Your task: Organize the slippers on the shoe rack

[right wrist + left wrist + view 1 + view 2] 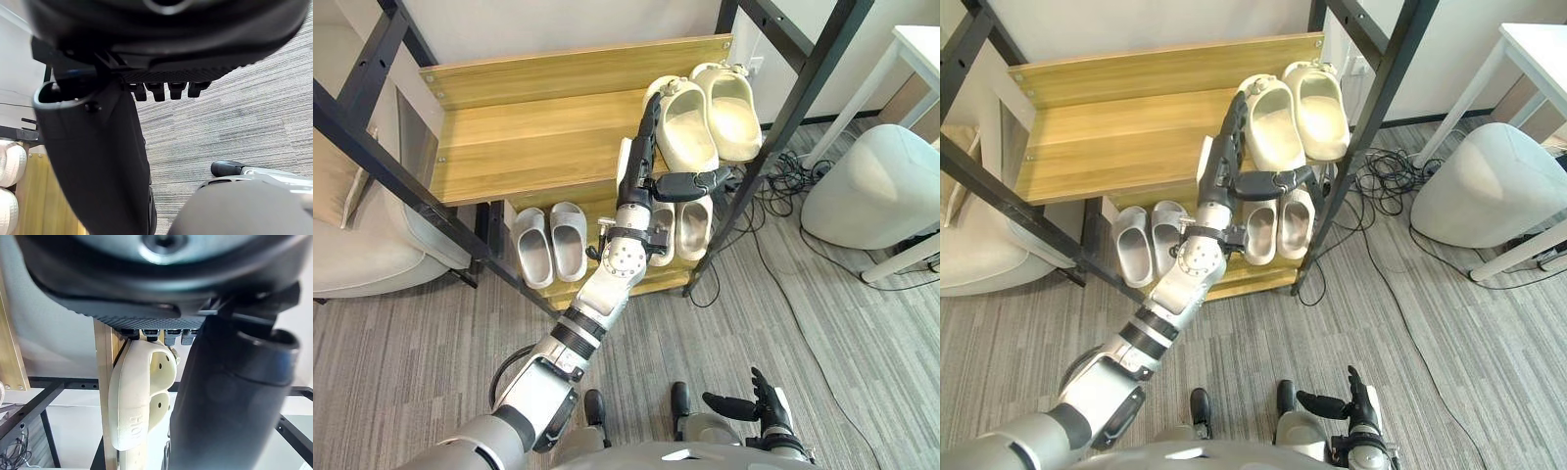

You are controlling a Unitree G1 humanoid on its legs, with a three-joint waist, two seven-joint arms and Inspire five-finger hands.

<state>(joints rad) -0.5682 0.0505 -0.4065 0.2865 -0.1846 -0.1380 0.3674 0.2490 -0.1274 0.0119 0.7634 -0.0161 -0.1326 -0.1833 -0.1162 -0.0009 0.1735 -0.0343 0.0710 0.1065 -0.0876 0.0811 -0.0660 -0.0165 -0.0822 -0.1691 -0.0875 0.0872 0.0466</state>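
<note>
1. My left hand is stretched out to the upper shelf of the shoe rack. Its fingers lie straight along the left side of the cream pair, with the thumb out by the near heel, gripping nothing.
2. That pair sits at the shelf's right end.
3. On the lower shelf I see a grey pair on the left and a pale pair on the right.
4. My right hand hangs low, fingers relaxed, empty.
</note>
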